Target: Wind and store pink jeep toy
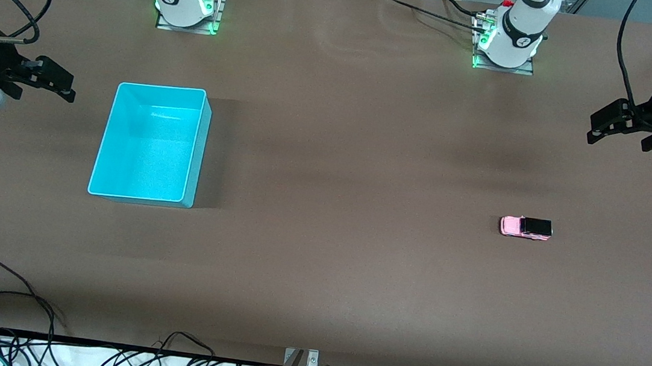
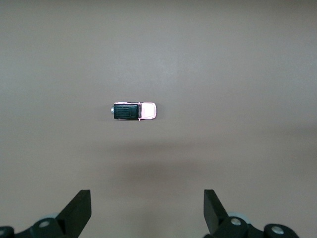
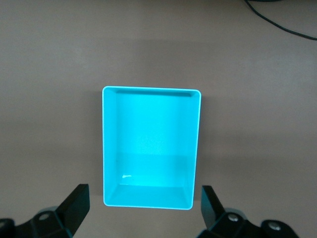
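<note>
One small pink jeep toy [image 1: 526, 227] with a light pink plastic body and black roof stands on its wheels on the brown bench [image 1: 342, 257], toward the left arm's end. One empty rectangular turquoise plastic bin [image 1: 196, 151] sits toward the right arm's end, well apart from the toy. The left gripper [image 1: 601, 128] and the right gripper [image 1: 60, 85] each wait above the bench ends, jaws spread wide, holding nothing.

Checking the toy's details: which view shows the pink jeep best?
The left wrist view: the pink jeep sits centred, seen from above. The front view shows it small; the right wrist view misses it.
</note>
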Available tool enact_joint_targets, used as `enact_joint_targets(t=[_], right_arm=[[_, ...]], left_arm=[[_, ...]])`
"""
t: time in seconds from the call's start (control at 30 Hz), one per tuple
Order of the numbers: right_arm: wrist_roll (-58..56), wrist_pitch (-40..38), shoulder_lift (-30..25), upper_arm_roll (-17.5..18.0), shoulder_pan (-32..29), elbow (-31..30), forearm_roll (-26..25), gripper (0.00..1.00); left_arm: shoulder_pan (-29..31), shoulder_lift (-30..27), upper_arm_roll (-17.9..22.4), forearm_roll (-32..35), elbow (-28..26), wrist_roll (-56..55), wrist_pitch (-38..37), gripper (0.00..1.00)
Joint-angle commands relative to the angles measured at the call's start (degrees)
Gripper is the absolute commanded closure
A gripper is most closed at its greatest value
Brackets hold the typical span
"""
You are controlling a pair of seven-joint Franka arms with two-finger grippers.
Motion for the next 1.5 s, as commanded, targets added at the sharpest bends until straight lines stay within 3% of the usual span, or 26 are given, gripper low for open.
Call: enact_joint_targets(t=[0.0, 0.73, 1.1, 1.47], right_arm=[[-0.51, -1.34, 0.08, 0.06, 0.04, 1.19, -0.90, 0.00], [-0.51, -1.34, 0.08, 0.06, 0.04, 1.19, -0.90, 0.00], [-0.51, -1.34, 0.08, -0.03, 0.04, 1.19, -0.90, 0.00], [-0.51, -1.34, 0.08, 0.06, 0.04, 1.19, -0.90, 0.00]], left_arm=[[-0.14, 0.65, 0.08, -0.06, 1.70, 1.52, -1.14, 0.00], [3.28, 5.22, 0.43, -0.50, 1.70, 3.63, -1.23, 0.00], [4.95, 11.28, 0.61, 0.21, 1.70, 25.94, -0.09, 0.00], [6.80, 19.10, 0.61, 0.64, 1.00, 48.70, 8.70, 0.00]])
